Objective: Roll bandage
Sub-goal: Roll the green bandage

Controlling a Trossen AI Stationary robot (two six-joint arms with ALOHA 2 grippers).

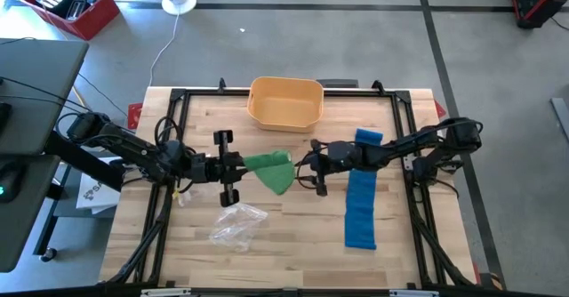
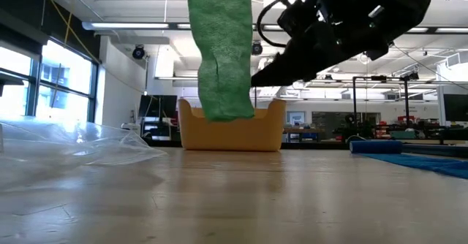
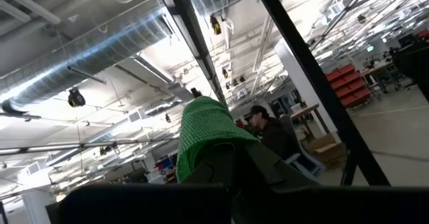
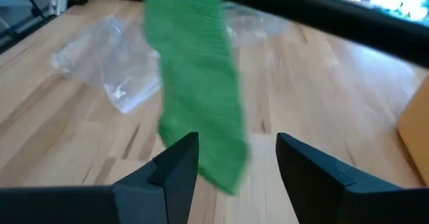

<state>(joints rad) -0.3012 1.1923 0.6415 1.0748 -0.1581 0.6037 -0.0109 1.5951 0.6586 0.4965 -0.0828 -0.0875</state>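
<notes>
- Two dark arms meet over the middle of the wooden table point(image 1: 293, 244).
- Left gripper point(image 1: 238, 165): raised above the table centre, jaws shut on the top end of the green bandage point(image 1: 274, 170); in the left wrist view the green weave bunches up between its fingers point(image 3: 231, 174).
- Green bandage: hangs down as a loose strip, its lower end clear of the table in the low view.
- Right gripper point(image 4: 231, 153): jaws partly open and holding nothing, pointed at the hanging strip, which lies just ahead of the fingertips.
- Blue bandage point(image 1: 361, 204): unrolled flat on the right part of the table.
- Yellow bin point(image 1: 285, 102): at the far edge, behind the green strip.
- Clear plastic bag point(image 1: 237, 223): crumpled on the near left of the table.
</notes>
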